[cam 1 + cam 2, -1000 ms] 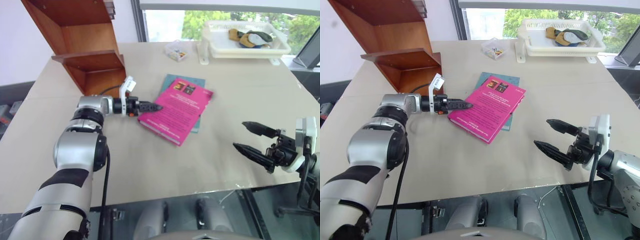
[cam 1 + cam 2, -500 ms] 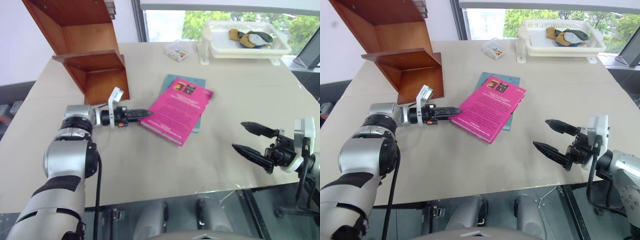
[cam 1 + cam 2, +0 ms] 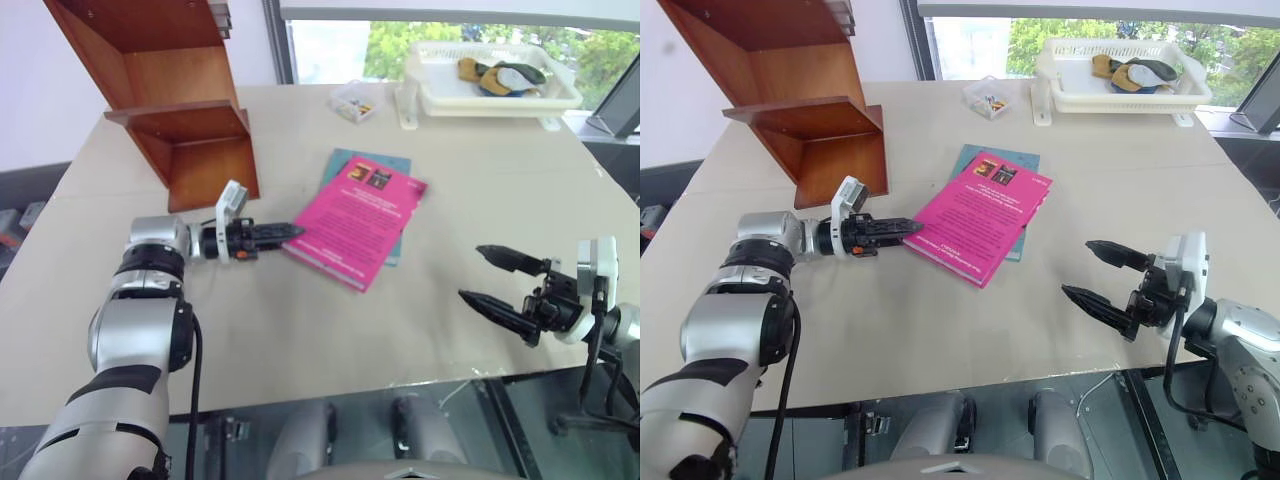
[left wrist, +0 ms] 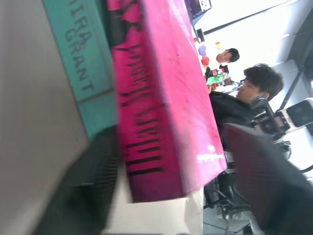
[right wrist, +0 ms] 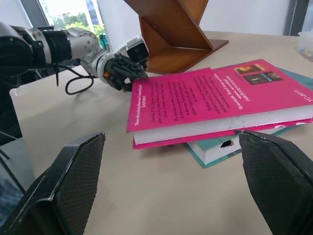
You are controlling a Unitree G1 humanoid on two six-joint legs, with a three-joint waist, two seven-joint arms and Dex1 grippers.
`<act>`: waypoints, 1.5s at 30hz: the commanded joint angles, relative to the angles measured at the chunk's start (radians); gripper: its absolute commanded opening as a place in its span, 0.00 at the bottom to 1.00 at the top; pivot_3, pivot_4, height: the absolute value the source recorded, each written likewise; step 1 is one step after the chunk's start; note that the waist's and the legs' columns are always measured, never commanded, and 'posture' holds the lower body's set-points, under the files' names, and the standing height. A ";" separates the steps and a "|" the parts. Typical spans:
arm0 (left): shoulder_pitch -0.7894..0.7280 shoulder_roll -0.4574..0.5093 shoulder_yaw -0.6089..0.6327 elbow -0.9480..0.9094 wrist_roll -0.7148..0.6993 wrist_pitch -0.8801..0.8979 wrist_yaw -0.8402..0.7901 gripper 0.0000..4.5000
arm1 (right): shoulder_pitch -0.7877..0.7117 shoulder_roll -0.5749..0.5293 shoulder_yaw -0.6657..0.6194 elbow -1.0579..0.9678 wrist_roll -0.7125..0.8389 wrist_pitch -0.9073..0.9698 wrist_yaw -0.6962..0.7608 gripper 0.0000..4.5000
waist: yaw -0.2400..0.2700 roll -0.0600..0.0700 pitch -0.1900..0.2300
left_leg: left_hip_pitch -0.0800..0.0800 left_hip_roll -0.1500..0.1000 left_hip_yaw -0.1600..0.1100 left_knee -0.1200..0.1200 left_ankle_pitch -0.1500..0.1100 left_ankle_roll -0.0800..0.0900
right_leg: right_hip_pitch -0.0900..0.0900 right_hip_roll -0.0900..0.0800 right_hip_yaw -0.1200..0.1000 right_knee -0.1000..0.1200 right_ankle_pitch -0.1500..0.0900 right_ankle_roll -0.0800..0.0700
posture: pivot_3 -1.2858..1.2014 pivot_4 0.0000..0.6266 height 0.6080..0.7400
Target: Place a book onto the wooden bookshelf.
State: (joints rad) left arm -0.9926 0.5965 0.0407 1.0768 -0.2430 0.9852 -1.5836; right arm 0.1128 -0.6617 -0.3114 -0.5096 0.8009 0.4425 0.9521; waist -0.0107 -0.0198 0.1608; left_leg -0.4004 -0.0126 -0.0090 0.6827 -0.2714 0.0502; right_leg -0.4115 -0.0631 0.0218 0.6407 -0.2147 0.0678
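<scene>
Left gripper (image 3: pixel 902 229), fingers narrowed, points level at the near corner of the book (image 3: pixel 978 224), which lies flat on a teal book (image 3: pixel 1012 165). Risk: the tips may shove it sideways. Right gripper (image 3: pixel 1102 275) hangs wide, well apart; the wooden bookshelf (image 3: pixel 805 110) stands behind.

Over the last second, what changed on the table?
The left gripper pulled back from over the pink book's cover to its near corner, and its fingers narrowed. The book, the teal book under it, the bookshelf and the open right gripper stayed put.
</scene>
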 commanded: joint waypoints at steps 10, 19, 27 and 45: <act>0.170 0.008 0.060 -0.341 -0.195 0.209 0.016 0.06 | 0.037 0.014 -0.009 -0.035 0.002 -0.042 -0.003 1.00 | 0.000 0.000 0.000 | 0.000 0.001 0.000 0.000 0.000 0.000 | 0.000 -0.001 0.000 0.000 0.000 0.000 | 0.52 0.24 1.00; 0.239 -0.083 0.222 -0.776 -0.318 0.075 0.297 0.06 | 0.009 -0.002 -0.060 0.007 0.095 -0.030 0.061 1.00 | 0.013 0.000 0.000 | 0.000 0.000 -0.001 0.000 0.000 0.000 | 0.000 -0.004 0.000 0.000 0.000 0.000 | 0.52 0.24 1.00; 0.098 -0.145 0.182 -0.953 -0.223 -0.369 0.519 0.06 | -0.036 -0.008 -0.066 0.044 0.115 -0.029 0.075 1.00 | 0.025 0.000 0.000 | -0.001 -0.001 -0.001 0.000 0.000 -0.001 | 0.000 -0.006 -0.001 -0.001 0.000 0.000 | 0.52 0.24 1.00; -0.199 0.189 -0.124 -0.677 0.500 -1.433 0.832 0.06 | -0.203 -0.093 -0.113 0.286 0.179 0.018 0.229 1.00 | 0.024 0.001 0.001 | -0.001 -0.001 0.002 -0.004 0.000 0.000 | 0.000 -0.002 0.000 -0.007 0.000 0.000 | 0.52 0.24 1.00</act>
State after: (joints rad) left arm -1.1500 0.7576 -0.0900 0.3978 0.2171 -0.3643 -0.8084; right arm -0.0736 -0.7461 -0.4081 -0.2220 0.9775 0.4735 1.1659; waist 0.0136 -0.0192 0.1613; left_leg -0.4016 -0.0140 -0.0070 0.6786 -0.2716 0.0501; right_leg -0.4115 -0.0653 0.0221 0.6327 -0.2143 0.0679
